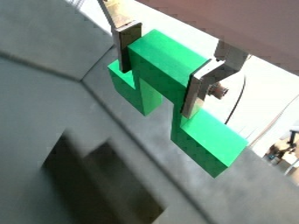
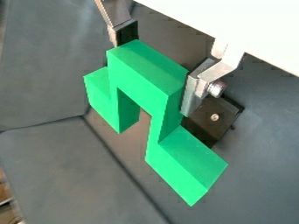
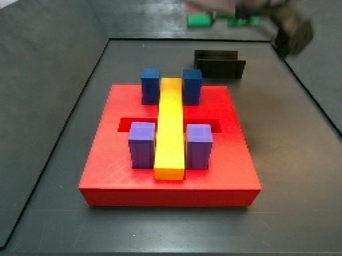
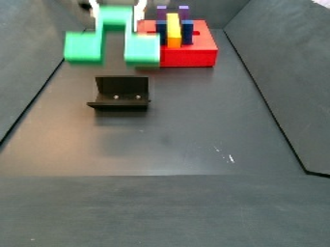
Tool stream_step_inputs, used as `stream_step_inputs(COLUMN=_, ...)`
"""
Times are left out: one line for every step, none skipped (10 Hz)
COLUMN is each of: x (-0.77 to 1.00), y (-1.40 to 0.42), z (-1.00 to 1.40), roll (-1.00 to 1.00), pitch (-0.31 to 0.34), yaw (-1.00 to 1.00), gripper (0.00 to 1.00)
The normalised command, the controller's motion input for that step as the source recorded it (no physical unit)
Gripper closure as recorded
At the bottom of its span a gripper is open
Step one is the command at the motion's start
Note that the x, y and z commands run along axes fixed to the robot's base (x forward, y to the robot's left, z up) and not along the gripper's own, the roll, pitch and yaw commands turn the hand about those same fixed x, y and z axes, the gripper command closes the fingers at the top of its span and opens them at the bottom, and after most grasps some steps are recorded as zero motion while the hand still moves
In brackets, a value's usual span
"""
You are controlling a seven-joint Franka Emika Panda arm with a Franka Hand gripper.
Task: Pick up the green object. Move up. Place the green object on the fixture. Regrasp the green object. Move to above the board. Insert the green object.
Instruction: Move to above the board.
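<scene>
My gripper [image 1: 163, 66] is shut on the green object [image 1: 193, 131], a chunky green block with two arms. The silver fingers [image 1: 126, 45] clamp its raised middle part from both sides, also in the other wrist view [image 2: 162, 66]. In a side view the green object [image 4: 114, 43] hangs in the air above the fixture [image 4: 120, 94], clear of it. The fixture, a small black bracket, also shows in a side view [image 3: 221, 65] and below the piece in a wrist view [image 1: 100, 179]. The board [image 3: 167, 195] is a red slab with blue and purple pegs and a yellow bar [image 3: 170, 130].
The board [image 4: 194, 56] lies beyond the fixture on the dark floor. Raised dark walls [image 4: 39, 87] run along the sides of the work area. In a side view the gripper [image 3: 274, 25] and the green piece [image 3: 203, 19] are blurred at the far edge.
</scene>
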Motion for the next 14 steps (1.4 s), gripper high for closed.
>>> stream_step_inputs(x=-0.01, y=-0.03, z=1.40, roll=-0.04, pitch=0.009, yaw=-0.02, gripper=1.00)
stream_step_inputs(x=-0.02, y=-0.04, z=1.40, roll=-0.01, pitch=0.030, yaw=-0.03, gripper=1.00)
stream_step_inputs(x=-0.02, y=-0.03, z=1.40, roll=-0.02, pitch=0.039, yaw=-0.02, gripper=1.00)
stream_step_inputs(x=-0.01, y=-0.03, z=1.40, roll=-0.02, pitch=0.048, yaw=-0.01, gripper=1.00)
stream_step_inputs(x=0.01, y=-0.02, z=0.46, roll=-0.01, pitch=0.070, yaw=0.00, gripper=1.00)
stream_step_inputs(x=-0.95, y=-1.40, z=0.28, roll=-1.00, pitch=0.113, yaw=-0.10, gripper=1.00)
stream_step_inputs(x=-0.95, y=-1.40, z=0.24, roll=-1.00, pitch=0.112, yaw=-0.10, gripper=1.00)
stream_step_inputs(x=-1.05, y=-1.40, z=0.26, roll=-1.00, pitch=0.097, yaw=-0.09, gripper=1.00)
stream_step_inputs(x=-1.07, y=-1.40, z=0.23, roll=-1.00, pitch=0.099, yaw=-0.08, gripper=1.00)
stream_step_inputs(x=-1.07, y=-1.40, z=0.25, roll=-1.00, pitch=0.101, yaw=-0.08, gripper=1.00)
stream_step_inputs(x=-1.10, y=-1.40, z=0.26, roll=-1.00, pitch=0.103, yaw=-0.07, gripper=1.00)
stream_step_inputs(x=-0.39, y=-0.43, z=0.08, roll=-1.00, pitch=0.101, yaw=-0.06, gripper=1.00)
stream_step_inputs(x=-0.14, y=-0.09, z=0.02, roll=-1.00, pitch=0.103, yaw=-0.06, gripper=1.00)
stream_step_inputs(x=-0.06, y=-0.01, z=0.01, roll=-1.00, pitch=0.093, yaw=-0.04, gripper=1.00)
